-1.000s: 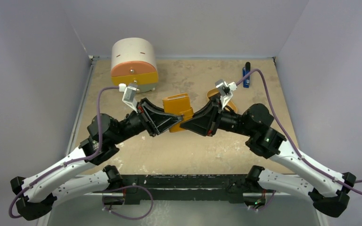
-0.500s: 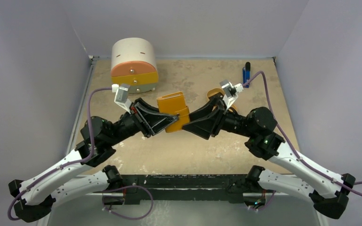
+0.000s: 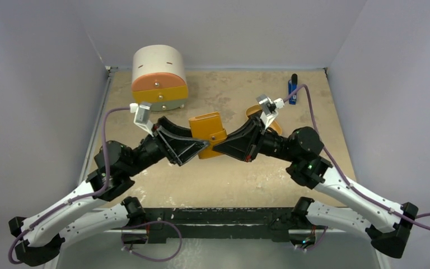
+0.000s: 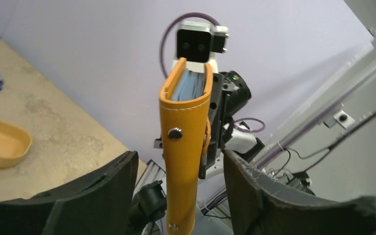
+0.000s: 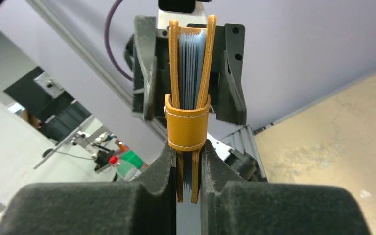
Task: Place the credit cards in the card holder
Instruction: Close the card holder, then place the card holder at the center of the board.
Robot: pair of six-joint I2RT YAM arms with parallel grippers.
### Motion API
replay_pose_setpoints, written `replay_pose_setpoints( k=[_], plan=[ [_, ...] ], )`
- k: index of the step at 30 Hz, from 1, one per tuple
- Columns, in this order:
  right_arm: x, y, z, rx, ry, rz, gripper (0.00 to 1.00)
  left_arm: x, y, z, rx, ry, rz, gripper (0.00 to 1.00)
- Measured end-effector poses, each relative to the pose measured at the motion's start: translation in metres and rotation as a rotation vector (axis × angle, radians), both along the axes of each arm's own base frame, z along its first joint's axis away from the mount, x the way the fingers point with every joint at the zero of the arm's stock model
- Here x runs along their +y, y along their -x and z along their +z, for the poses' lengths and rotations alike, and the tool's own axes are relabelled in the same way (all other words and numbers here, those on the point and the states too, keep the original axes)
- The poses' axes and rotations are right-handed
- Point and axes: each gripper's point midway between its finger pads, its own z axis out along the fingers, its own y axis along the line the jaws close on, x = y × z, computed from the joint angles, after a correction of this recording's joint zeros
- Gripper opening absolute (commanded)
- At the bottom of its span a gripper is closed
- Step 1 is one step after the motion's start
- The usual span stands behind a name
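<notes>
At the far left corner of the worktop (image 3: 162, 185) stands a round cabinet (image 3: 158, 77) with a cream top and orange and yellow drawer fronts.

Coming in from the left, the left hand (image 4: 180, 166) has its two fingers (image 4: 103, 191) spread wide. They stand on either side of the card holder (image 3: 207, 134) with a clear gap each way, so it grips nothing.

The card holder hangs in the air over the middle of the worktop, between the two hands. It is an orange fold-over wallet with a silver snap (image 4: 175, 132) on its strap. Its two leaves splay slightly at the end away from the right hand, showing grey-blue pockets between them.

The right hand (image 5: 187, 156) has the holder pinched tight, one finger (image 5: 161, 166) pressed against each leaf just below the strap.

Behind the right arm a tan oval tray (image 4: 2, 144) lies on the worktop, partly hidden in the overhead view. Further right, near the far right corner, a blue-and-black stick-shaped object (image 3: 293, 89) lies well apart from everything else.
</notes>
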Motion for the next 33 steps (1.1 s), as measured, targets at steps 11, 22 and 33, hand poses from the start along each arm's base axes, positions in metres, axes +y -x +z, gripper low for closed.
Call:
replay_pose_setpoints(
  k=[11, 22, 33],
  plan=[
    [-0.044, -0.055, -0.055, 0.138, 0.324, -0.428, 0.0, 0.14, -0.064, -0.06, 0.266, -0.113, 0.742, 0.86],
    [-0.009, -0.126, -0.262, 0.575, 0.661, -0.441, 0.0, 0.172, -0.083, -0.149, 0.405, -0.517, 1.005, 0.84],
    [0.029, -0.181, -0.33, 0.807, 0.538, -0.509, 0.0, 0.175, -0.071, -0.158, 0.416, -0.513, 0.953, 0.82]
  ],
)
